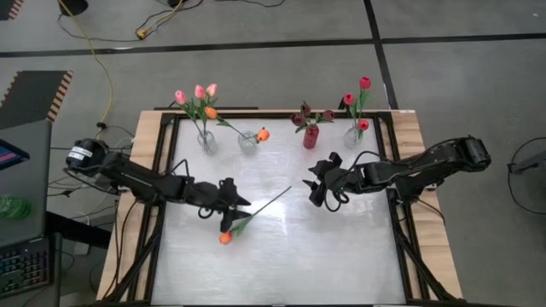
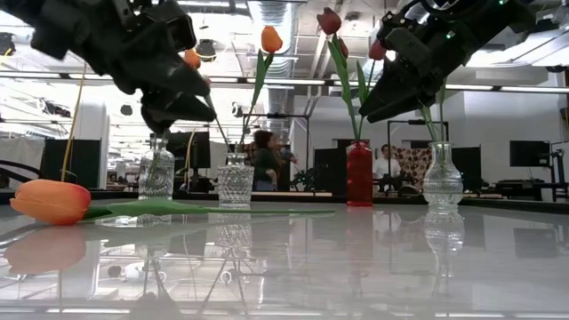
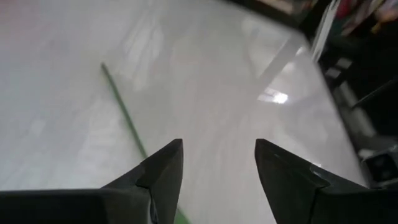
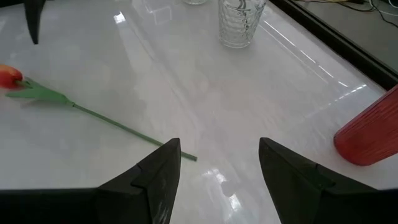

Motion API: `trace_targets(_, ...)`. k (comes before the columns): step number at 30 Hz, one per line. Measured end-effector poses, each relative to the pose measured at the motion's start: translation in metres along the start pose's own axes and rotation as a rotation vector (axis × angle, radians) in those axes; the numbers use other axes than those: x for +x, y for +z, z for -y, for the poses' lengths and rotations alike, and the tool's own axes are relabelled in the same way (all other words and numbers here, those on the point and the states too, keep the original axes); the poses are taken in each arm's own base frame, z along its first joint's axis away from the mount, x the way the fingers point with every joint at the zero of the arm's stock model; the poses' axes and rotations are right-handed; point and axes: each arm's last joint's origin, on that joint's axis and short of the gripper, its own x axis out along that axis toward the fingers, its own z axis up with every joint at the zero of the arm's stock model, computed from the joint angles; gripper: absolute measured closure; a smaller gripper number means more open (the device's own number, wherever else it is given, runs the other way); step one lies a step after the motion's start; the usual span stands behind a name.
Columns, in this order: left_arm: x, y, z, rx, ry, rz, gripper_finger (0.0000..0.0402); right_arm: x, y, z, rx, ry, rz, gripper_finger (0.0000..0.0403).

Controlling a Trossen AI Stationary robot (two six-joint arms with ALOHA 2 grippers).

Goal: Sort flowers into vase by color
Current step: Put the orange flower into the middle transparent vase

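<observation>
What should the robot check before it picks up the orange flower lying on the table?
1. Orange tulip lies flat on the table, nothing on it: ok.
2. Left end effector open, nothing held: ok.
3. Left end effector directly over the stem: not ok, the stem runs off to one side.
4. Right end effector open and apart from the tulip: ok.
5. Clear vase with the orange flower upright: ok.
6. Room in that vase for another stem: cannot tell.

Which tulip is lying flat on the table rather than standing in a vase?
The orange tulip below the left gripper: it lies flat on the white table, stem toward the centre. Every other tulip stands in a vase along the far edge.
</observation>
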Motion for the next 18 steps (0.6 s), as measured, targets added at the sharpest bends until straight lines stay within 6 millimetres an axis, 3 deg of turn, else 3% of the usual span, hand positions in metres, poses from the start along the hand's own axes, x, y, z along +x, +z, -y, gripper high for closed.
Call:
trace_targets(11, 0.0, -0.003, 0.024, 0.028, 0.105, -0.132, 0.0227, 0.0, 0.0, 0.0, 0.0, 0.0, 0.0, 0.0159)
trace_targets(18, 0.021, -0.025, 0.022, -0.002, 0.148, -0.221, 0.0228, -0.001, 0.0, -0.002, -0.004, 0.029, -0.005, 0.0159)
